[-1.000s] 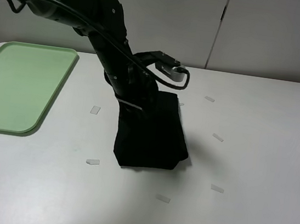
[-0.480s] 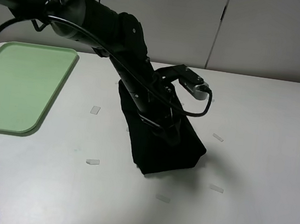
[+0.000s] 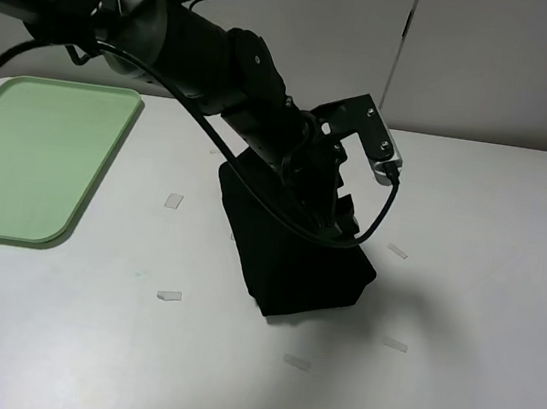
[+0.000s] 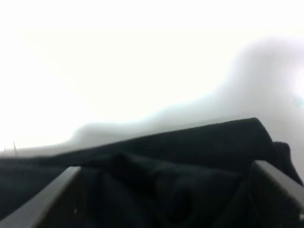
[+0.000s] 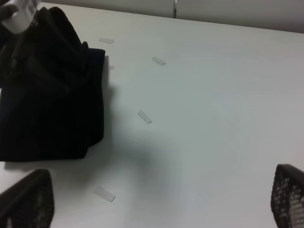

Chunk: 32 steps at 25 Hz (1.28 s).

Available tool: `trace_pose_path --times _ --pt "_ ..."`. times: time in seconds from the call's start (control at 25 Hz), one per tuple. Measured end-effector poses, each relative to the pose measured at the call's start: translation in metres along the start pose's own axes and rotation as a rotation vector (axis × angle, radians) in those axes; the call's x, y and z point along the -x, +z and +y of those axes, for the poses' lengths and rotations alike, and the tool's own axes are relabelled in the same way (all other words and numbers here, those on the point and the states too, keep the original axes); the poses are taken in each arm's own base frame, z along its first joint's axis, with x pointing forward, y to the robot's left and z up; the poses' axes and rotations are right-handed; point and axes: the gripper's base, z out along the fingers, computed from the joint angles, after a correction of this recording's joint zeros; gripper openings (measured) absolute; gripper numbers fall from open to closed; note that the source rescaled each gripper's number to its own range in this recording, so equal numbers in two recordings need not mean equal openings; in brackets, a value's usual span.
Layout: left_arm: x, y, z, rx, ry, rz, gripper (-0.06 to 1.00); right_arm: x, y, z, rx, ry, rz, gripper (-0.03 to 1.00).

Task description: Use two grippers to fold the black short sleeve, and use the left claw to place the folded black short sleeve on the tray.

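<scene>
White tabletop carries the matte black fabric short sleeve, folded compactly near its middle. Left end effector straddles it, fingers spread, unclamped; right end effector gapes empty. Pale mint-green plastic tray at the far left corner awaits it: placing remains.

The short sleeve lies on the table — tray well apart, leftward.

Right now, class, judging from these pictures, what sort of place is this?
Probably a robot test lab: a white table dotted with tape marks, a robot arm over a folded black shirt, and a green tray set to one side.
</scene>
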Motion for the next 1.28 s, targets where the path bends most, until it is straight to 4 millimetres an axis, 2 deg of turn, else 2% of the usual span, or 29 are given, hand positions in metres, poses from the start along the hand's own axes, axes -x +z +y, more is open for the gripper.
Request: trace_pose_path --times 0.12,0.32,0.4,0.52,0.64,0.8,0.84,1.0,1.16,1.28 --pt "0.003 0.001 -0.002 -0.002 0.011 -0.017 0.67 0.000 0.000 0.000 0.000 0.000 0.000 1.00" --pt "0.011 -0.002 0.001 0.033 -0.133 -0.101 0.67 0.000 0.000 0.000 0.000 0.000 0.000 1.00" --pt "0.021 -0.017 0.007 0.067 -0.210 -0.161 0.67 0.000 0.000 0.000 0.000 0.000 0.000 1.00" --pt "0.022 -0.036 0.014 0.096 -0.271 -0.194 0.68 0.000 0.000 0.000 0.000 0.000 0.000 1.00" --pt "0.009 -0.051 0.018 0.124 -0.332 -0.187 0.68 0.000 0.000 0.000 0.000 0.000 0.000 1.00" --pt "-0.024 -0.067 0.018 0.193 -0.434 -0.144 0.68 0.000 0.000 0.000 0.000 0.000 0.000 1.00" --pt "-0.024 -0.067 0.018 0.193 -0.434 -0.144 0.68 0.000 0.000 0.000 0.000 0.000 0.000 1.00" --pt "-0.053 -0.076 0.013 0.247 -0.489 -0.098 0.68 0.000 0.000 0.000 0.000 0.000 0.000 1.00" --pt "-0.078 -0.076 0.009 0.321 -0.501 -0.047 0.68 0.000 0.000 0.000 0.000 0.000 0.000 1.00" --pt "-0.085 -0.071 0.012 0.372 -0.499 -0.030 0.68 0.000 0.000 0.000 0.001 0.000 0.000 1.00"
